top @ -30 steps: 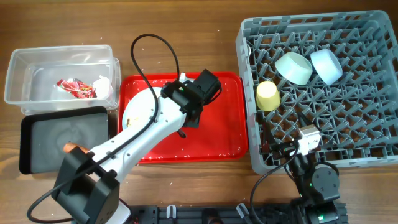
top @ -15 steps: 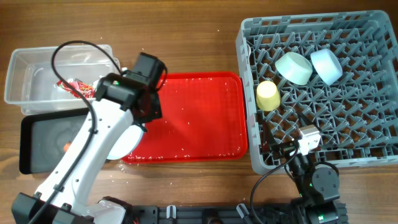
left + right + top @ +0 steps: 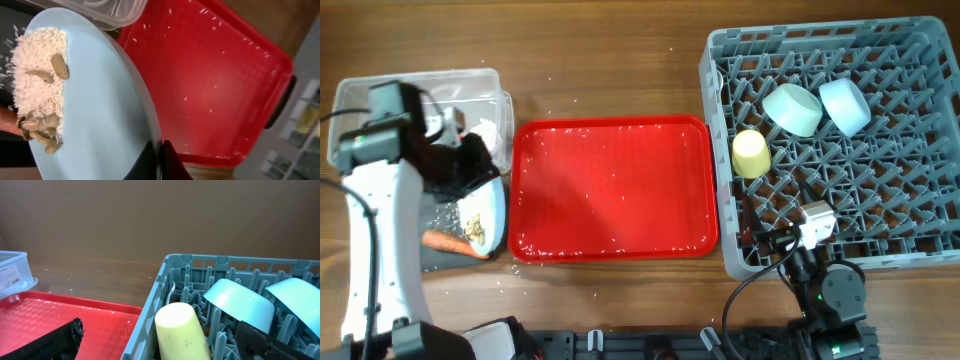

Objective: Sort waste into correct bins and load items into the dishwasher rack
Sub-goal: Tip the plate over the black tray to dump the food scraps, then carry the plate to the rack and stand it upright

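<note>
Just left of the red tray (image 3: 615, 190): left gripper (image 3: 159, 161) pinched narrow on the rim of the one pale blue plate (image 3: 490, 212), tipped steeply, face turned away from the red tray toward the black tray (image 3: 445, 260). Beige crumbs (image 3: 37, 85) heaped at the low edge, likely calling for more tilt that way rather than a shift. One carrot (image 3: 450, 241) under the plate's low edge; one clear tub (image 3: 480, 85) behind. Right of the red tray: the rack (image 3: 910, 255) with two bowls, mint green (image 3: 792, 108) and light blue (image 3: 844, 105), and one yellow cup (image 3: 752, 153). Right gripper (image 3: 157, 330) spread wide, empty, far from the plate. No spoon made out.
</note>
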`<state>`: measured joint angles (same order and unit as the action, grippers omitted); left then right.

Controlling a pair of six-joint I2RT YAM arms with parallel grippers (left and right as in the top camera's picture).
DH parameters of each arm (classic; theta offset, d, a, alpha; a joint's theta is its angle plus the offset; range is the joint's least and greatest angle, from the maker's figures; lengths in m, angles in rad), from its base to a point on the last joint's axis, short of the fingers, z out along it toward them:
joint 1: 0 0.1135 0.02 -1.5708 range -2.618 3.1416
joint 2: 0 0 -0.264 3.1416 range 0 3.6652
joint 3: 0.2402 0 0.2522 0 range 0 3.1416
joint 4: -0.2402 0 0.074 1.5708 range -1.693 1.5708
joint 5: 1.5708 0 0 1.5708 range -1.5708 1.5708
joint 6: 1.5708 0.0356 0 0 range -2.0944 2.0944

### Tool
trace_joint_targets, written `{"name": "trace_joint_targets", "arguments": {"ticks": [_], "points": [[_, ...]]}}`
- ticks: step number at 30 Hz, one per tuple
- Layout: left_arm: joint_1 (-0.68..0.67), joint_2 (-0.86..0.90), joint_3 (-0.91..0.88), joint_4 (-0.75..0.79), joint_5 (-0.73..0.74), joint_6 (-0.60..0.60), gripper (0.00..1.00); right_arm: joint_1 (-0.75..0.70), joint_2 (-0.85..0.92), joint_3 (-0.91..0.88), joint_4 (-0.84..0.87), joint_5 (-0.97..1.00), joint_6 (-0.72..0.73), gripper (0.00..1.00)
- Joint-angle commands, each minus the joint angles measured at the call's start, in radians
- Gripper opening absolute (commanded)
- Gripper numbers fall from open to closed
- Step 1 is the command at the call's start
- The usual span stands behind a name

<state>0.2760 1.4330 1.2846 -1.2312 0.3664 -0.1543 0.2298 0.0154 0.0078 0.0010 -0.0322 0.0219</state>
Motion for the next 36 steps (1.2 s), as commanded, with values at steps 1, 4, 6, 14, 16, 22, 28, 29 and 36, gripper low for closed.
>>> {"name": "trace_joint_targets", "arguments": {"ticks": [1,4,6,14,16,22,28,29,36], "points": [[0.144,-0.097,-0.004,-0.015,0.259,0.126,0.04,-0.005,-0.004,-0.003,0.005,0.007,0.011,1.00],[0.284,-0.132,-0.027,-0.023,0.430,0.211,0.04,-0.005,-0.004,-0.003,0.005,0.007,0.011,1.00],[0.358,-0.149,-0.061,-0.022,0.510,0.258,0.04,-0.005,-0.004,-0.003,0.005,0.007,0.011,1.00],[0.653,-0.201,-0.196,-0.066,0.888,0.516,0.04,-0.005,-0.004,-0.003,0.005,0.007,0.011,1.00],[0.707,-0.202,-0.206,-0.128,0.949,0.617,0.04,-0.005,-0.004,-0.003,0.005,0.007,0.011,1.00],[0.736,-0.203,-0.206,-0.252,0.989,0.779,0.04,-0.005,-0.004,-0.003,0.005,0.007,0.011,1.00],[0.660,-0.228,-0.206,-0.273,0.938,0.779,0.04,-0.005,-0.004,-0.003,0.005,0.007,0.011,1.00],[0.648,-0.231,-0.206,-0.274,0.921,0.778,0.04,-0.005,-0.004,-0.003,0.005,0.007,0.011,1.00],[0.352,-0.245,-0.206,-0.166,0.956,0.713,0.04,-0.005,-0.004,-0.003,0.005,0.007,0.011,1.00]]}}
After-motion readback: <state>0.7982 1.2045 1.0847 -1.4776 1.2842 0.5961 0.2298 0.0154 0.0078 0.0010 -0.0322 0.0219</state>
